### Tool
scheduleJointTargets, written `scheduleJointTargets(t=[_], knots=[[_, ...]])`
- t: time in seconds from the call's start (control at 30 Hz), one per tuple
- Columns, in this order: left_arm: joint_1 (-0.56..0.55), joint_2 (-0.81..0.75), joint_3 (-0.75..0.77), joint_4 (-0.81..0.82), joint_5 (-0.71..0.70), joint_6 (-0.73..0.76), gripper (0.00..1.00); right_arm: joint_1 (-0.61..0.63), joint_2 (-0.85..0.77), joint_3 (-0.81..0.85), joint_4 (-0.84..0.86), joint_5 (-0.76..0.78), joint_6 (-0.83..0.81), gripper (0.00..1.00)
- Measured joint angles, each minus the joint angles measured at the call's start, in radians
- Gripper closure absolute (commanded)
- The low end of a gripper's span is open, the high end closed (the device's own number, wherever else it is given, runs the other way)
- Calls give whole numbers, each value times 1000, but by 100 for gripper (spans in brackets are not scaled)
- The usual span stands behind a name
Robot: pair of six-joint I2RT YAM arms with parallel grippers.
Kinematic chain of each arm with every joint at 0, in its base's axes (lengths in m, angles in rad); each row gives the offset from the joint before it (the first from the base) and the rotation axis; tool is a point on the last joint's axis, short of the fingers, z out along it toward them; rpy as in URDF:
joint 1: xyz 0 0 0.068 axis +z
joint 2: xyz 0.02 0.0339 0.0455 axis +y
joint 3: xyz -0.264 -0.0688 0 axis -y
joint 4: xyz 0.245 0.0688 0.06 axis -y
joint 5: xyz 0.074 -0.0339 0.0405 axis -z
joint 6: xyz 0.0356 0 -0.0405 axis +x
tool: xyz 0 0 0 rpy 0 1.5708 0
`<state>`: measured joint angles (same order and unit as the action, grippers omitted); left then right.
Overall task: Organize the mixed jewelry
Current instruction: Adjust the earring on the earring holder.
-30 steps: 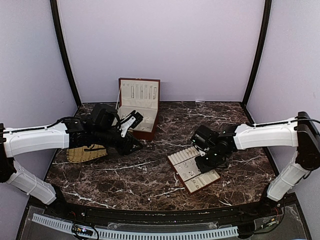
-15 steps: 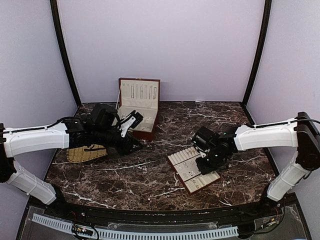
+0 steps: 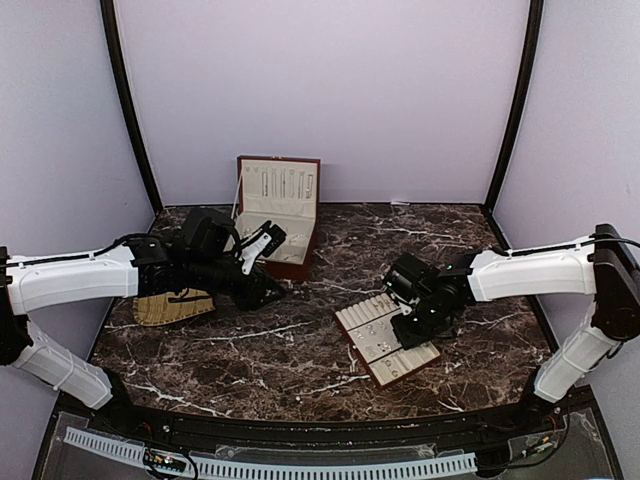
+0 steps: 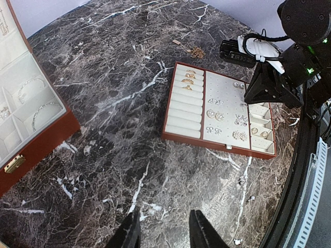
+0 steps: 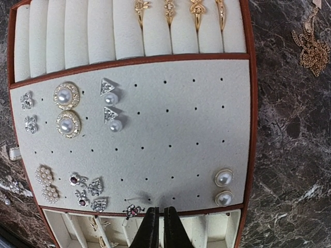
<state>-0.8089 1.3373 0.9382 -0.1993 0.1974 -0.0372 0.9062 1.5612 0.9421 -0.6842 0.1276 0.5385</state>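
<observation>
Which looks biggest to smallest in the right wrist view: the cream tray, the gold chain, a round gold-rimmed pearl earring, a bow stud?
1. cream tray, filling most of the picture.
2. gold chain, top right beside the tray.
3. round gold-rimmed pearl earring.
4. bow stud at the left, smallest.
All lie flat at similar depth, so the order is fair.

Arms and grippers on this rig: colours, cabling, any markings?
The left arm and right arm: white shell links, black joints and wrists, thin black cable along each. The left gripper and right gripper: dark, two slim tapered fingers. Green light on the right wrist. No readable markings.
</observation>
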Motion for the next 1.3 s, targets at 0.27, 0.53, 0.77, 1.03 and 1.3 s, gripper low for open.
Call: scheduleJointTargets(t=[0.27, 0.53, 0.77, 1.03, 1.3], knots=[[0, 0, 0, 0, 0, 0, 65, 6, -1, 0, 3, -1, -5, 94], [0, 0, 0, -1, 0, 0, 65, 17, -2, 0, 11, -8, -7, 94], [0, 0, 0, -1, 0, 0, 65, 22, -2, 0, 11, -11, -10, 94], [0, 0, 0, -1, 0, 0, 65, 39, -2, 0, 13, -23, -10, 94], [0, 0, 0, -1, 0, 0, 65, 52, 2, 0, 16, -26, -10, 94]])
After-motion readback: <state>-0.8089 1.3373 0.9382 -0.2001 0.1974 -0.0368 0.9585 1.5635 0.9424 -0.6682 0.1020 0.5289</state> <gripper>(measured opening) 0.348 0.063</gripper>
